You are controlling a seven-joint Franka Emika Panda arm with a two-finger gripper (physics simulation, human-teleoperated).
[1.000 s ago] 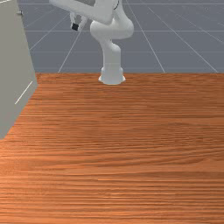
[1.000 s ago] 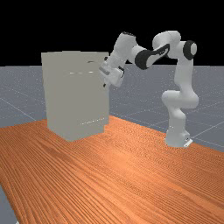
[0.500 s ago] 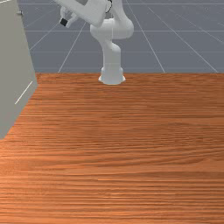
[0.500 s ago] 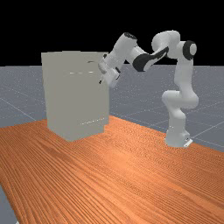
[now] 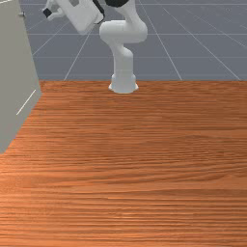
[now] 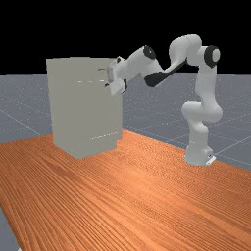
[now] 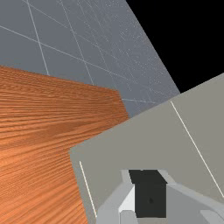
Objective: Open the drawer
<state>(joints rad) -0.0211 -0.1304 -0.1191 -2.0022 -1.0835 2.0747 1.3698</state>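
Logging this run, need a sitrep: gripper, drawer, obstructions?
Gripper near cabinet, apart from handle. Drawer looks closed, no pull-out visible. No obstacle seen between gripper and handle.

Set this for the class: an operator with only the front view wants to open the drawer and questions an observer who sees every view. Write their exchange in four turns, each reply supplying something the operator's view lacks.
Operator: My picture cuts off the cabinet's top. How does the gripper sit against it?
Observer: In the far view, the cabinet's top edge shows, and the gripper appears below it.
Operator: And the elbow, out of my picture?
Observer: In the far view, it shows higher than that top edge, to the picture's right of the cabinet.
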